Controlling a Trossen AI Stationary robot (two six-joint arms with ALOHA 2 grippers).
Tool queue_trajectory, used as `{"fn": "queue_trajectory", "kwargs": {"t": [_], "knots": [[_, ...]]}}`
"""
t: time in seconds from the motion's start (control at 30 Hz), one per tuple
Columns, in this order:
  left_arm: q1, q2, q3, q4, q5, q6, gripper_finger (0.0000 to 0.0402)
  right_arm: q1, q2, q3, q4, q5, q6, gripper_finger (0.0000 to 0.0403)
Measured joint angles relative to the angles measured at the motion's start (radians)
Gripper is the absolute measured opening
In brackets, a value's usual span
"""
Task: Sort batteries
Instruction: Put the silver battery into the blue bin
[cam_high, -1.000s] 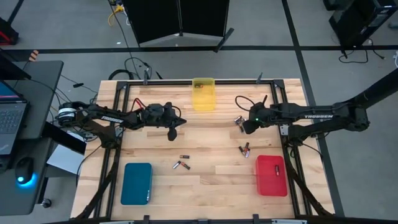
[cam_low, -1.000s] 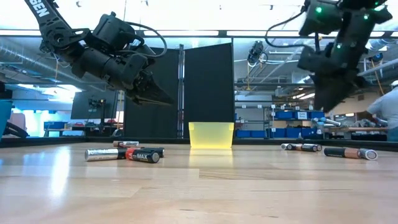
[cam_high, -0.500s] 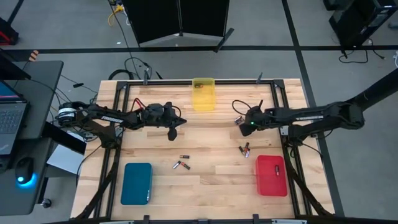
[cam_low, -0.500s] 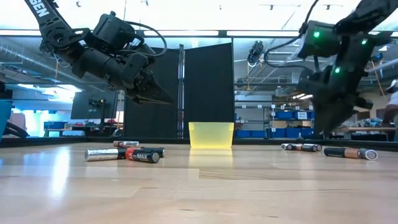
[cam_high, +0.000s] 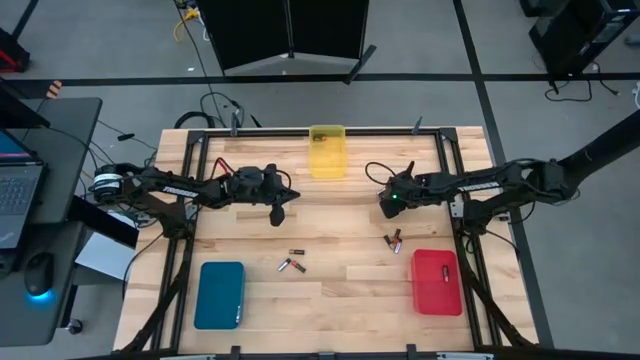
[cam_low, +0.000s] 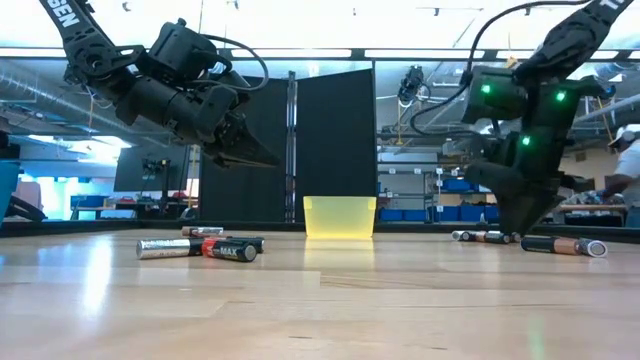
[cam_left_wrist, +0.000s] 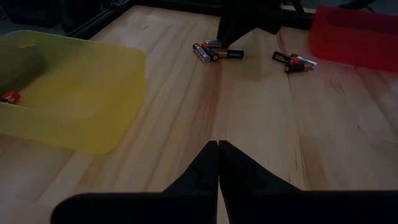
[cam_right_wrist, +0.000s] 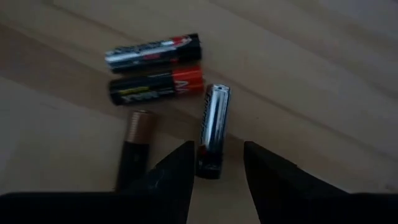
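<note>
Right wrist view: my right gripper (cam_right_wrist: 216, 163) stands open around a silver battery (cam_right_wrist: 213, 129) lying lengthwise between my fingers; my left gripper (cam_left_wrist: 218, 163) is closed.

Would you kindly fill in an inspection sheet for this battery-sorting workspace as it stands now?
Surface: wooden table, no damage visible.
Job's things: four batteries below the right gripper; further batteries mid-table and three beside the red tray; yellow tray at the far edge, teal tray near left.
Clutter: nothing seen.
Grippers: left gripper shut, empty, raised; right gripper open, low over a silvery battery.
Cables: loops on both arms.
Surroundings: desk with laptop; a person behind.
</note>
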Motion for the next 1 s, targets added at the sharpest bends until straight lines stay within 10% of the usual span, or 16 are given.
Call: {"fn": "queue_trajectory", "kwargs": {"t": [0.63,1.0], "knots": [[0.0,0.0,-0.003,0.048,-0.032,-0.027,0.0019,-0.039,-0.11,0.064,-0.208,-0.057,-0.185,0.0055],[-0.013,0.164,-0.146,0.758,0.028,-0.237,0.0007,0.122,-0.264,-0.009,0.383,-0.026,-0.326,0.0055]]}}
